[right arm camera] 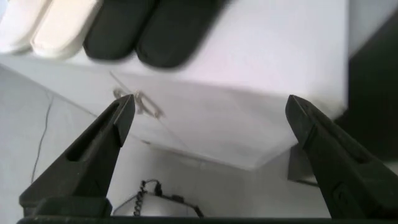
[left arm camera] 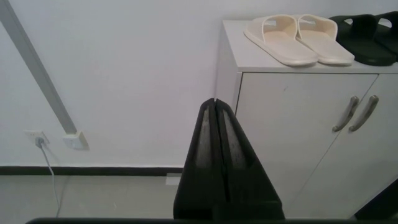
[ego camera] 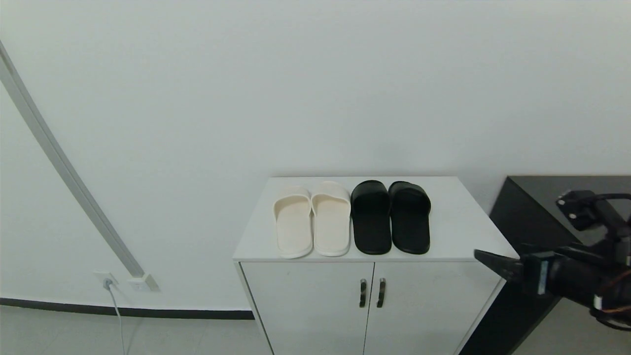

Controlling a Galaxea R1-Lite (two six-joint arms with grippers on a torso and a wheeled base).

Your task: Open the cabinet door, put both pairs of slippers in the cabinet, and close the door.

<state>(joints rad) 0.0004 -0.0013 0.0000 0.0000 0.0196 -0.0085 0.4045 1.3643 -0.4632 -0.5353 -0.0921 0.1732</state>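
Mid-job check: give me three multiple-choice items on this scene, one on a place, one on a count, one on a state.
1. Where is the black pair?
A) inside the cabinet
B) on the cabinet top
C) on the floor

2. How many pairs sit there?
A) one
B) two
C) three

3. How is the right hand?
A) open
B) shut on a slipper
C) shut on a door handle

Answers:
1 B: it lies on the white top, toes toward the wall.
2 B: a cream pair lies beside the black one.
3 A: its fingers stand wide apart, holding nothing.

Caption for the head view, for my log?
White slippers and black slippers atop the closed cabinet; right gripper beside its front right corner.
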